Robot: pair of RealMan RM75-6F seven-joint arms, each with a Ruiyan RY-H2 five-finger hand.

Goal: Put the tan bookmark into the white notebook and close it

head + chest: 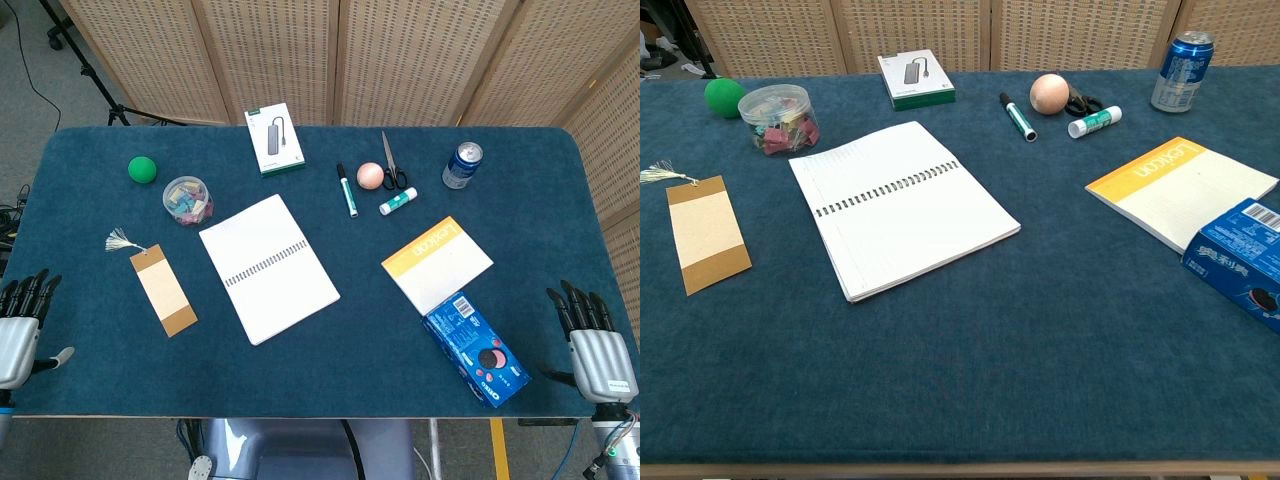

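The white spiral notebook lies open and flat near the middle of the blue table. The tan bookmark with a white tassel lies flat to its left, apart from it. My left hand hangs at the table's front left edge, fingers apart, holding nothing. My right hand is at the front right edge, likewise with fingers apart and empty. Neither hand shows in the chest view.
A jar of clips, a green ball and a boxed hub sit behind the notebook. A marker, peach ball, scissors, glue stick, can, orange notepad and blue cookie box lie to the right.
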